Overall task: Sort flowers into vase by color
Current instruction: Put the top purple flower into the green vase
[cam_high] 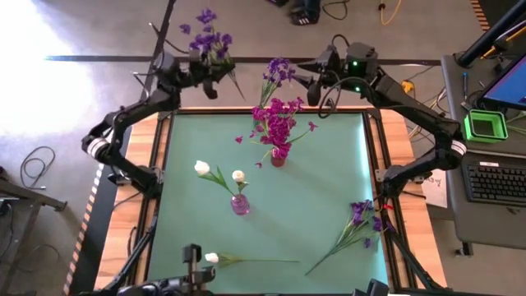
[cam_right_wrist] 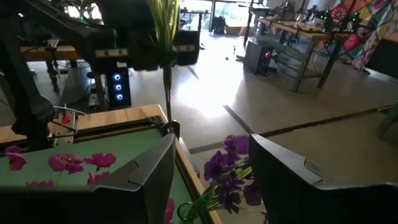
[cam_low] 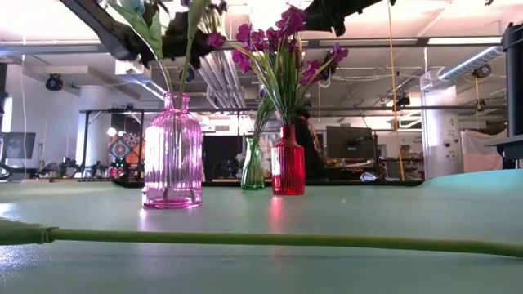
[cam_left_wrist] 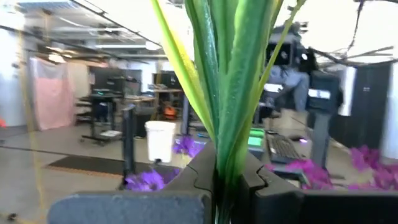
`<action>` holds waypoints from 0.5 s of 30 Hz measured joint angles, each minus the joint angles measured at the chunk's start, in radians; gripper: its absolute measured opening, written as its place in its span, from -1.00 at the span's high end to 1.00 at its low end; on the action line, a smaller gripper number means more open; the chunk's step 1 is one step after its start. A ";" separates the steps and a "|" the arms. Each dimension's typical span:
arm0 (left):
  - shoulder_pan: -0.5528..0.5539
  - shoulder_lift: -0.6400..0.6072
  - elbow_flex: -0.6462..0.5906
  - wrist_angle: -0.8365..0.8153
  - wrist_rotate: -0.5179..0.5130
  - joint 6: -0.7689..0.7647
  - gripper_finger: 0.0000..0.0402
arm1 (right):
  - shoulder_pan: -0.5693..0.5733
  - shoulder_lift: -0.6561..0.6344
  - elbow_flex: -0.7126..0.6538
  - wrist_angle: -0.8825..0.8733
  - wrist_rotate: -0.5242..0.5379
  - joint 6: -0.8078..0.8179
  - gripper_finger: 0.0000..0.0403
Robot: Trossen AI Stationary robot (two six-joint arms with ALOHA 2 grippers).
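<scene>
My left gripper (cam_high: pixel 205 70) is raised over the table's far left corner, shut on a violet-purple flower (cam_high: pixel 209 37). My right gripper (cam_right_wrist: pixel 208 180) is open above the far edge. Its fingers stand on either side of the purple flower (cam_right_wrist: pixel 229 169) in the green vase (cam_low: pixel 252 166) without touching it. Magenta flowers (cam_high: pixel 278 123) stand in the red vase (cam_high: pixel 278 158). Two white buds (cam_high: pixel 218 174) stand in the pink vase (cam_high: pixel 239 204). A purple flower (cam_high: pixel 357 220) and a white flower (cam_high: pixel 212 258) lie flat on the mat. My left gripper pinches the purple flower between its two fingers at the leafy part of the stem (cam_left_wrist: pixel 219 168). The flower is lifted clear of the table. Its leaves and blooms rise past the fingers, and the bare stem end (cam_right_wrist: pixel 166 93) hangs below them.
The three vases stand along the table's middle line, the green one at the far edge. The white flower's long stem (cam_low: pixel 245 238) runs along the near edge. A keyboard (cam_high: pixel 497 181) and a green box (cam_high: pixel 485 125) sit on the side table to the right.
</scene>
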 joint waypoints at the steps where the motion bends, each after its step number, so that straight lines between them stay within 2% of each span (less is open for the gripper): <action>1: 0.000 0.019 0.000 0.016 0.016 0.000 1.00 | 0.000 0.000 -0.003 0.000 0.000 0.000 0.03; 8: 0.003 0.157 0.081 0.070 0.042 -0.031 1.00 | 0.000 0.000 -0.010 0.000 0.000 -0.001 0.03; 15: -0.007 0.282 0.197 0.075 0.147 -0.155 1.00 | 0.000 -0.001 -0.010 -0.001 0.000 -0.002 0.03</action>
